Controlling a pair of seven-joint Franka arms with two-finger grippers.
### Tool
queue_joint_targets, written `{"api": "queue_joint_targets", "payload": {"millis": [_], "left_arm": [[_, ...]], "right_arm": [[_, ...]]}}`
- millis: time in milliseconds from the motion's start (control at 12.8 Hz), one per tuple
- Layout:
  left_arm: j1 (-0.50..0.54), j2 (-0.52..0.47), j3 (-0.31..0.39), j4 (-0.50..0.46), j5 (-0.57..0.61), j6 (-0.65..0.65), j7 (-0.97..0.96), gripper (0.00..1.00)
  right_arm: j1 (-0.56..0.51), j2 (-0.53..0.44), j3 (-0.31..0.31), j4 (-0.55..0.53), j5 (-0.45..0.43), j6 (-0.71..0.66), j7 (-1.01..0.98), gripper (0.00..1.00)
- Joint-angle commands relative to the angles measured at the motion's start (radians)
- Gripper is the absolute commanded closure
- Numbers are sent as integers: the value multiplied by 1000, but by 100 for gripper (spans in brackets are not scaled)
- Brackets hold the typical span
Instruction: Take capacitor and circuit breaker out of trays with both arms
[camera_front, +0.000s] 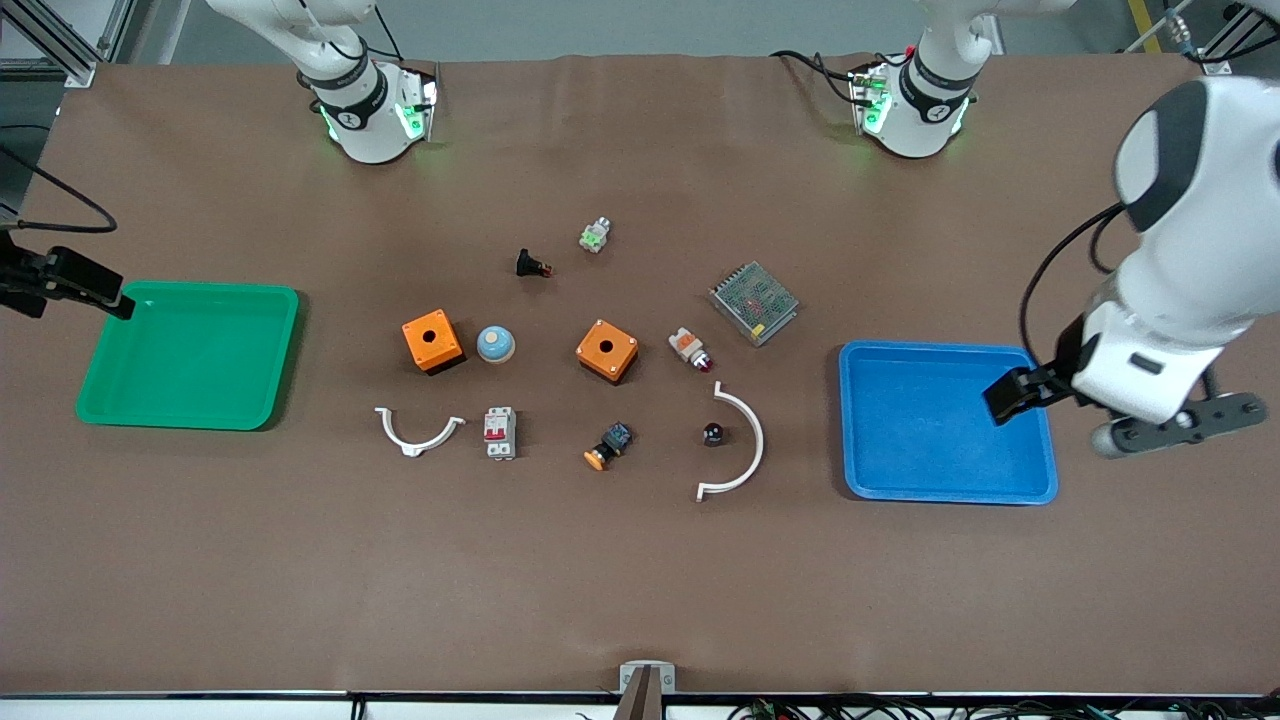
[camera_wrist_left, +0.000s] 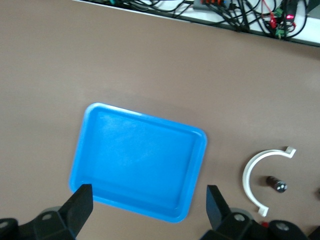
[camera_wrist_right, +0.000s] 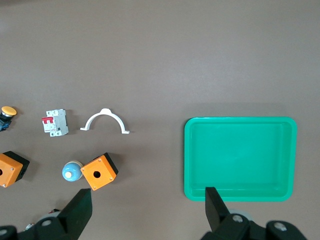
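Note:
The capacitor (camera_front: 713, 433), a tiny black cylinder, lies on the table inside a large white arc (camera_front: 745, 445); it also shows in the left wrist view (camera_wrist_left: 276, 184). The breaker (camera_front: 500, 432), white-grey with red levers, lies beside a small white arc; the right wrist view shows it too (camera_wrist_right: 55, 122). My left gripper (camera_front: 1015, 393) (camera_wrist_left: 148, 200) is open and empty over the blue tray's (camera_front: 930, 420) edge at the left arm's end. My right gripper (camera_front: 50, 285) (camera_wrist_right: 147, 200) is open and empty beside the green tray (camera_front: 190, 355) at the right arm's end.
Between the trays lie two orange boxes (camera_front: 432, 341) (camera_front: 607, 350), a blue dome button (camera_front: 495, 344), a small white arc (camera_front: 418, 432), a black-and-blue part with orange cap (camera_front: 608, 446), a white-and-orange button (camera_front: 690, 349), a metal-mesh module (camera_front: 753, 302), a black button (camera_front: 532, 264) and a green-white part (camera_front: 595, 236).

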Motion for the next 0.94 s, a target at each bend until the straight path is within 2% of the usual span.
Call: {"api": "queue_joint_targets", "payload": {"millis": [0, 312, 625, 859], "left_arm": [[44, -65, -8, -31, -1, -55, 87, 0], [113, -116, -11, -32, -76, -128, 180, 0], [122, -169, -8, -41, -107, -229, 224, 0], [124, -244, -8, -116, -110, -240, 273, 0]], "right_arm": [[-4, -41, 9, -50, 10, 26, -11, 0], [2, -47, 11, -59, 8, 25, -12, 0], [-3, -53, 11, -59, 7, 17, -14, 0], [-3, -56, 11, -60, 5, 17, -16, 0]]}}
